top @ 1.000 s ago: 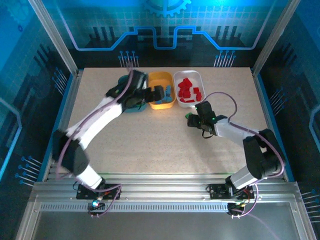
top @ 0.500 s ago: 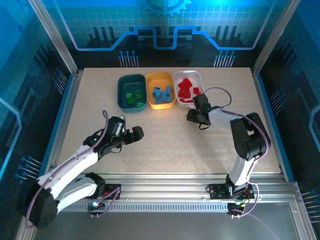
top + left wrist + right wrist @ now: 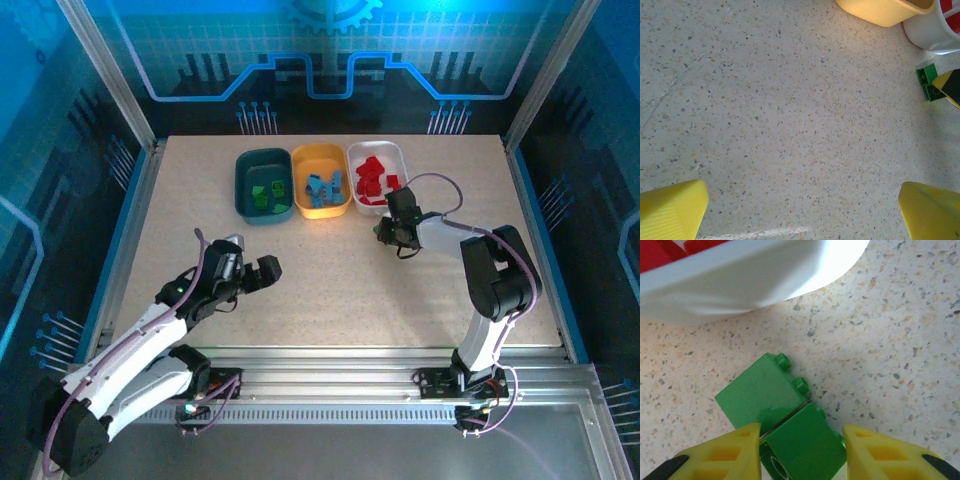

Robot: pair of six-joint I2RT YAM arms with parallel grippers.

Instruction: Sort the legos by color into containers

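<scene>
On the table (image 3: pixel 330 300), we judge a green pickup in hand, bound for the dark teal tray (image 3: pixel 241 192). Left gripper (image 3: pixel 802 210) stands wide apart, idle. Right gripper (image 3: pixel 801 452) straddles the green legos (image 3: pixel 760 390) beside the white tray (image 3: pixel 740 285); whether it clamps we cannot tell. Next: close, lift, carry across.

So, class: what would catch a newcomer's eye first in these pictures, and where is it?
Three trays in a row at the far side of the table stand out: a dark teal tray holding green legos, an orange-yellow tray holding blue legos, and a white tray holding red legos. Just in front of the white tray, two loose green bricks lie on the table, with the right gripper straddling one.
</scene>
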